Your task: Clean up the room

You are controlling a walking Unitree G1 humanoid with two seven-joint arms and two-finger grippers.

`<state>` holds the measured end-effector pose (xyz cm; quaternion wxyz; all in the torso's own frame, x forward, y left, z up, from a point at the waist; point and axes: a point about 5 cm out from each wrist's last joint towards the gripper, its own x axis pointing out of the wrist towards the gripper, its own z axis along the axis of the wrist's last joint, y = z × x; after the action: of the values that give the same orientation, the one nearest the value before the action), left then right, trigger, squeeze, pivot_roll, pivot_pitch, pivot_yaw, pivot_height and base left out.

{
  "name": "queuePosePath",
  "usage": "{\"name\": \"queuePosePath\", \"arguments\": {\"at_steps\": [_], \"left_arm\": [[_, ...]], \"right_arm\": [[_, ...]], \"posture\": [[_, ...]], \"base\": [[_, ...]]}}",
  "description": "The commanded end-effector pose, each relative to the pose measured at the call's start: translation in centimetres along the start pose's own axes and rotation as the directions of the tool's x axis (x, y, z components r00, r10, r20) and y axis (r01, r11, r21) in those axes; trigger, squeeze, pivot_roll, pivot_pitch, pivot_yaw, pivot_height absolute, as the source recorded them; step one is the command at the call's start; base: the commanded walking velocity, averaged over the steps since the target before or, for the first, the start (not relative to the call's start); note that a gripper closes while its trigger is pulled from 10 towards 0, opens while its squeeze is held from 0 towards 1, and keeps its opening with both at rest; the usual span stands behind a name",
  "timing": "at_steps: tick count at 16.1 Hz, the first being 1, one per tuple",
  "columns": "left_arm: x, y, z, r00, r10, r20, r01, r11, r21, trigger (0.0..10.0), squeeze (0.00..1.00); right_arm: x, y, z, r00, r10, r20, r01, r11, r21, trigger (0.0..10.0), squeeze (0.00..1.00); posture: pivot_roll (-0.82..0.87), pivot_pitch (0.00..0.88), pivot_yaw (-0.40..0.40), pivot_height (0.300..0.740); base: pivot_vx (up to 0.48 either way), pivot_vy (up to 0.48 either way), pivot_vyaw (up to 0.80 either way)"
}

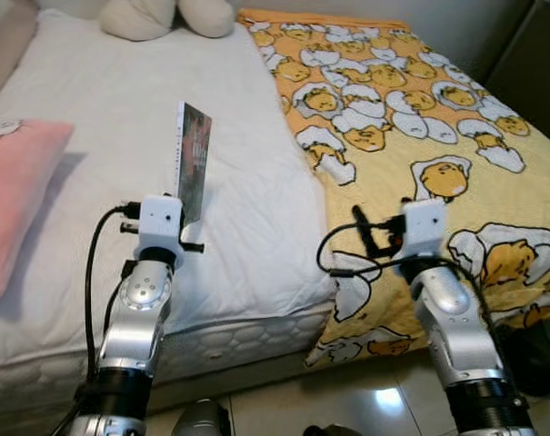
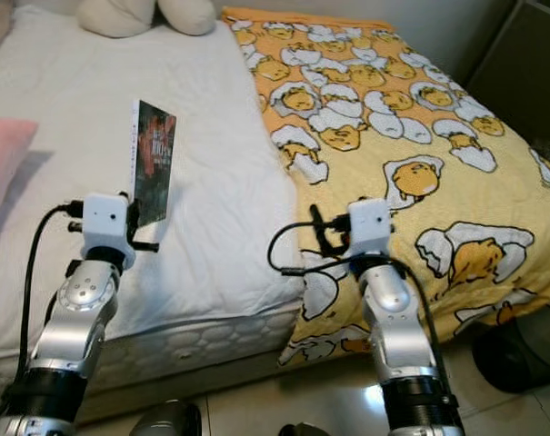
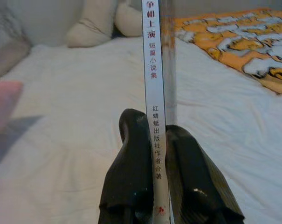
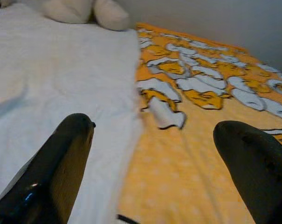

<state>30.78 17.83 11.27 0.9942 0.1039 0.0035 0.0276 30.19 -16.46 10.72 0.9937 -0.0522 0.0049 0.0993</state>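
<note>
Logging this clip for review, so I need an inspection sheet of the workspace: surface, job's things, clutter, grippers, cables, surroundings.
Surface: bed with a white sheet; yellow blanket with an egg-character print covers its right side and hangs over the foot edge.
Job's things: book, held upright above the sheet, spine toward the wrist camera.
Clutter: pink pillow at the bed's left edge; cream plush toy at the head of the bed.
Grippers: left gripper shut on the book's lower end; right gripper open and empty, over the blanket.
Cables: black cables loop off both wrists.
Surroundings: glossy tiled floor below; dark furniture at right.
</note>
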Motion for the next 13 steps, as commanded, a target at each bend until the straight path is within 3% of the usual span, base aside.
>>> {"name": "queuePosePath", "arguments": {"at_steps": [1, 2, 3, 4, 5, 8, 11, 13], "left_arm": [[-0.4, 0.1, 0.7, 0.999, 0.025, 0.037, -0.025, 0.999, -0.023, 0.0, 0.09], [-2.5, 0.3, -1.8, 0.998, 0.043, -0.052, -0.047, 0.995, -0.084, 0.0, 0.09], [-3.0, 0.2, -2.2, 0.997, 0.035, -0.066, -0.041, 0.994, -0.101, 0.0, 0.1], [-3.9, -0.1, -2.1, 0.999, -0.011, -0.036, 0.007, 0.993, -0.12, 0.0, 0.09], [-5.0, -0.7, -1.4, 0.997, -0.07, 0.016, 0.071, 0.988, -0.135, 0.0, 0.06], [-4.5, -1.3, -0.6, 0.997, -0.076, 0.033, 0.079, 0.99, -0.121, 0.0, 0.04], [-3.6, -1.9, 1.2, 0.993, -0.075, 0.09, 0.084, 0.992, -0.093, 0.0, 0.04], [-3.4, -1.8, 1.6, 0.993, -0.074, 0.092, 0.081, 0.994, -0.077, 0.0, 0.04]], "right_arm": [[0.1, -0.2, 0.1, 1.0, 0.007, 0.013, -0.007, 1.0, 0.004, 10.0, 0.21], [0.0, -0.8, 0.0, 1.0, -0.013, 0.014, 0.012, 0.999, 0.048, 10.0, 0.23], [-0.3, -1.1, 0.0, 0.999, -0.034, 0.02, 0.033, 0.997, 0.068, 10.0, 0.23], [-1.4, -1.3, -0.3, 0.997, -0.069, 0.037, 0.066, 0.993, 0.094, 10.0, 0.24], [-3.9, -0.8, -1.2, 0.997, -0.072, 0.032, 0.069, 0.994, 0.084, 10.0, 0.35], [-4.3, -0.5, -2.0, 0.999, -0.044, -0.002, 0.044, 0.997, 0.065, 10.0, 0.42], [-2.2, -0.9, -0.8, 0.999, -0.038, 0.027, 0.036, 0.998, 0.06, 10.0, 0.46], [-1.4, -1.3, -0.5, 0.999, -0.038, 0.033, 0.036, 0.998, 0.06, 10.0, 0.47]], "posture": [[0.1, 0.0, -0.092, 0.74], [0.11, 0.0, -0.11, 0.74], [0.11, 0.0, -0.115, 0.74], [0.11, 0.0, -0.126, 0.74], [0.11, 0.0, -0.129, 0.74], [0.11, 0.0, -0.132, 0.74], [0.11, 0.0, -0.118, 0.74], [0.12, 0.0, -0.118, 0.74]], "base": [[0.0, 0.0, 0.41], [0.0, 0.0, 0.4], [0.0, 0.0, 0.0], [0.0, 0.0, 0.0], [0.0, 0.0, 0.0], [0.0, 0.0, 0.0], [0.0, 0.0, 0.0], [0.0, 0.446, 0.0]]}}
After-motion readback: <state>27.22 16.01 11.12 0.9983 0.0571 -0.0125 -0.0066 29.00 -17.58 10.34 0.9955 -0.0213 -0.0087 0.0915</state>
